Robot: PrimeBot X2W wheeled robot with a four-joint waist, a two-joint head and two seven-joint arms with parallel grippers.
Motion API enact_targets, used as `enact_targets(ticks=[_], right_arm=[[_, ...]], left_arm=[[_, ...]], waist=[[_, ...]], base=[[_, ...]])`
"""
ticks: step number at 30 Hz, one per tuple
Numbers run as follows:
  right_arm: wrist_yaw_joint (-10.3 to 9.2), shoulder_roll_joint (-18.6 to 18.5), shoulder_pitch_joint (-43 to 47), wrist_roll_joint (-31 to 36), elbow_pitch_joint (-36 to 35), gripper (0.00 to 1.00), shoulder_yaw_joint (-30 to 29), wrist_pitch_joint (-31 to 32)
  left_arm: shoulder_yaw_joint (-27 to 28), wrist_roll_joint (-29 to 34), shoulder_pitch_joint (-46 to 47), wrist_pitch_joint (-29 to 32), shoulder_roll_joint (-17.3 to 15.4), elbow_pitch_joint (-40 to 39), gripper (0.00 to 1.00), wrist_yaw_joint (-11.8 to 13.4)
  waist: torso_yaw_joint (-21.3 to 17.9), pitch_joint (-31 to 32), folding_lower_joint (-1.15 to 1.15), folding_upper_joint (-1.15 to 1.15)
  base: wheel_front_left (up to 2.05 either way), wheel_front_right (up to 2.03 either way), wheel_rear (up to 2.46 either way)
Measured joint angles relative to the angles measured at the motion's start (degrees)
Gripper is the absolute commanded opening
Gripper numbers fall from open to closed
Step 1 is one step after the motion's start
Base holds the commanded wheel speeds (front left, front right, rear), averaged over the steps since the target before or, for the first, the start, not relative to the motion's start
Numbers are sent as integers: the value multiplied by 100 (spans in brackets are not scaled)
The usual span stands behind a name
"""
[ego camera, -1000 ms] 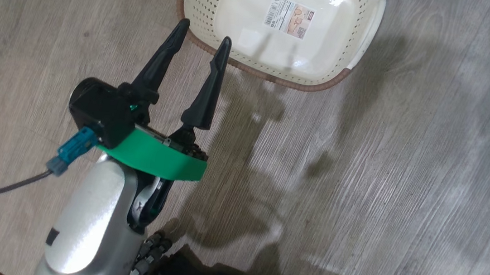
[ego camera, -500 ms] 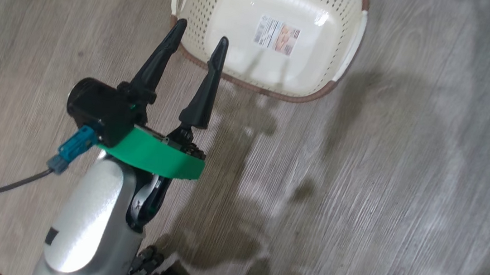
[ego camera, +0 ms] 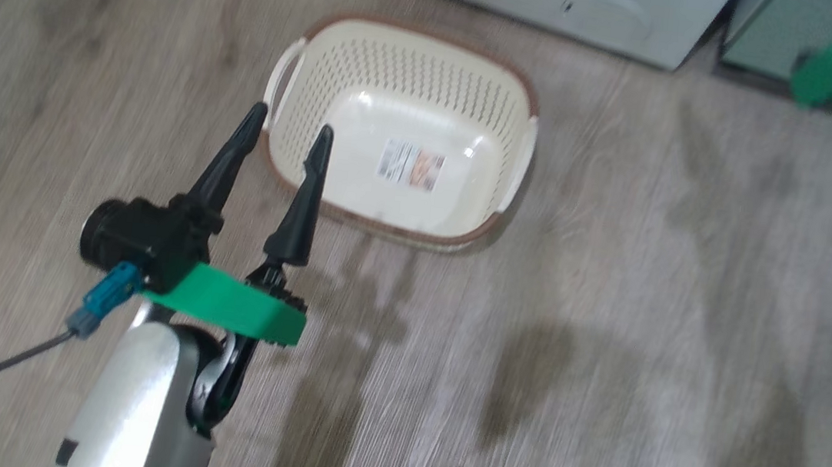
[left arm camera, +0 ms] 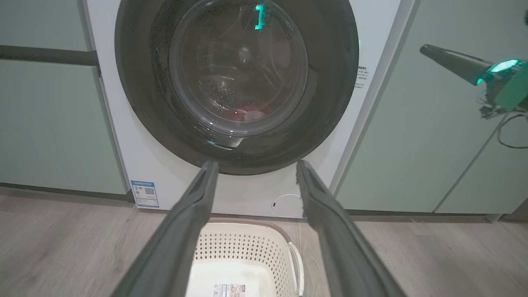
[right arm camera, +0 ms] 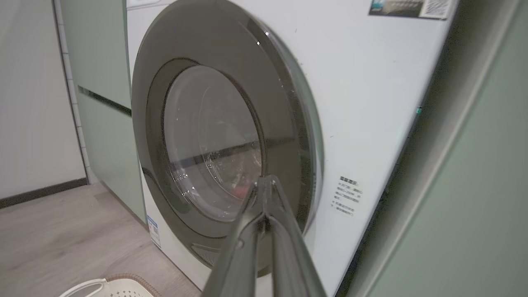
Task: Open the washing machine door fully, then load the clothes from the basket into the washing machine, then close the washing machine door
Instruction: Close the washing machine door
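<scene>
**Spotter:** Your right gripper [right arm camera: 266, 181] sits low and centre, both fingers pressed tight together, tips in front of the washing machine door [right arm camera: 231, 62].

**Second:** And the door?

**Spotter:** It's lying flat against the white washing machine [right arm camera: 371, 103]. You've got a red patch [right arm camera: 242, 190] showing through it, just beside the tips. The basket [right arm camera: 123, 284] rim is at bottom left.

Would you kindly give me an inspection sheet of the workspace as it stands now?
Surface: grey wood floor, shadows on it.
Job's things: door looks shut; red clothes behind its glass; basket holds just a label, in front of the washer.
Clutter: nothing seen.
Grippers: left gripper open, by the basket's rim; right gripper shut, holding nothing, near the door.
Cables: black cable off the left forearm.
Surroundings: pale green cabinets either side of the washer.
</scene>
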State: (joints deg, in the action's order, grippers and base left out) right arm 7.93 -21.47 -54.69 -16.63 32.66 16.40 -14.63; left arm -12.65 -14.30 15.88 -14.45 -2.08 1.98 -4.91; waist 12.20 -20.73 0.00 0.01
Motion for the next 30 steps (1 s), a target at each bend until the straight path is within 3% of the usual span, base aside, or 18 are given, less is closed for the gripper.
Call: enact_targets(ticks=[10,17,21,30], right_arm=[[-1,698,2252,-159,-1317,0,-1223,0],[-43,1332,3648,147,-2179,0,-1947,0],[-43,1608,4324,202,-2434,0,-2230,0],[-43,1828,5052,355,-2619,0,-2529,0]], left_arm=[[478,-7,-590,0,-8,93,100,-99],[676,-10,-898,0,-11,135,100,-145],[701,-92,-1143,0,-13,242,100,-130],[730,-175,-1391,0,-15,470,100,-37]], waist=[[-437,879,0,0],[-759,1361,0,0],[-895,1591,0,0],[-1065,1882,0,0]], base=[[0,0,0],[0,0,0],[0,0,0],[0,0,0]])
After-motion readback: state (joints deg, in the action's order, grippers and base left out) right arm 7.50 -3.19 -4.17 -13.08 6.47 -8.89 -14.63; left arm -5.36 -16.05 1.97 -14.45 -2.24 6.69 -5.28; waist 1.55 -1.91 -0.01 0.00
